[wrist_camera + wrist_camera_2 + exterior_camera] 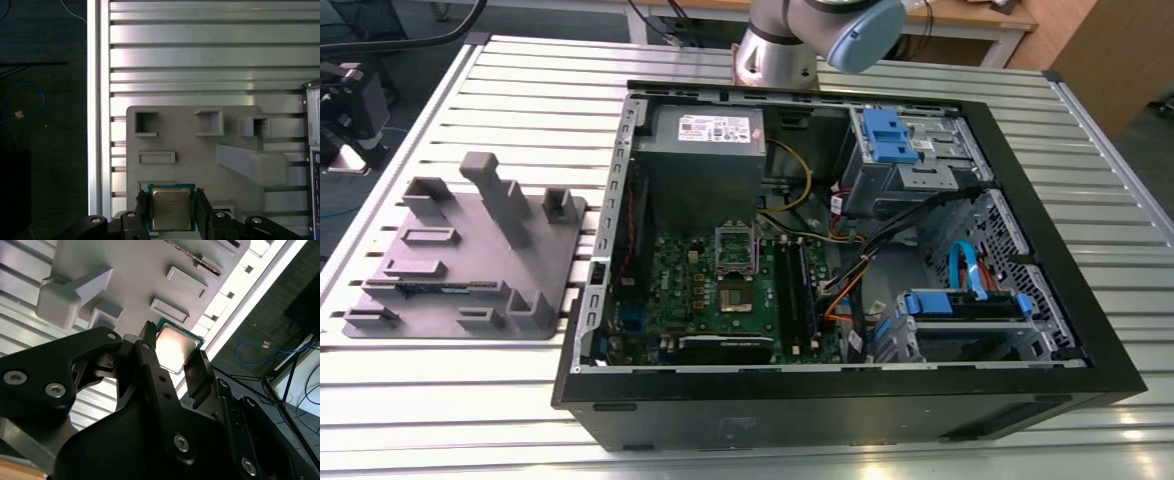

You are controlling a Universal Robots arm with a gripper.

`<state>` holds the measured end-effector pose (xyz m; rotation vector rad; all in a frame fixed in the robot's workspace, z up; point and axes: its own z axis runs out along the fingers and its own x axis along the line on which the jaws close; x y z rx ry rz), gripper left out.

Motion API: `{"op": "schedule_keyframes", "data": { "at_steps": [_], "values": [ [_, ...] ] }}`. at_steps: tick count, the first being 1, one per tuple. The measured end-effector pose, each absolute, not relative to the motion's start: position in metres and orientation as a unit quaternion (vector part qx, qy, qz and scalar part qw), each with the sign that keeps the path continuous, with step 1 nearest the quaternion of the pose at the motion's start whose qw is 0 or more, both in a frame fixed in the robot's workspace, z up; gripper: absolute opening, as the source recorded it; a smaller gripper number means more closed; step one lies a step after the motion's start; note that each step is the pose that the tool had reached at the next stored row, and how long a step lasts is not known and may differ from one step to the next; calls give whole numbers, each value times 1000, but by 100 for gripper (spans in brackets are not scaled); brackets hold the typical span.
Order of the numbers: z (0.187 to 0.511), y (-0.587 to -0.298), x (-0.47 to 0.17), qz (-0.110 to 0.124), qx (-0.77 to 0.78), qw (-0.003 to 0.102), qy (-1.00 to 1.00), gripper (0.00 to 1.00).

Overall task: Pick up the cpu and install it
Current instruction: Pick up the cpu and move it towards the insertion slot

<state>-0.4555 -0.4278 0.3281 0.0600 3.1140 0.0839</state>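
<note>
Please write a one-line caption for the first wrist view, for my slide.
The gripper holds the cpu by two opposite edges, over the grey fixture plate.

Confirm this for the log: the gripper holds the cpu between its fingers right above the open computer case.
Wrong in one respect. The gripper does hold the cpu between its fingers, but above the grey parts tray, not above the computer case, which lies beside the tray. The first wrist view shows this.

A silver slatted aluminium table [467, 400] stands on a dark grey floor [45, 165], where a thin blue cable [43, 100] lies. A light wooden desk [987, 18] stands beyond.
</note>
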Motion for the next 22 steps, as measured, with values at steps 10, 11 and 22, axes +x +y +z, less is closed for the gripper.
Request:
{"op": "schedule_keyframes", "data": {
  "at_steps": [10, 11, 22],
  "values": [
    [328, -428, -449, 27, 19, 13, 999, 47],
    [328, -428, -448, 27, 19, 13, 999, 47],
    [328, -428, -437, 27, 19, 13, 999, 47]
  ]
}}
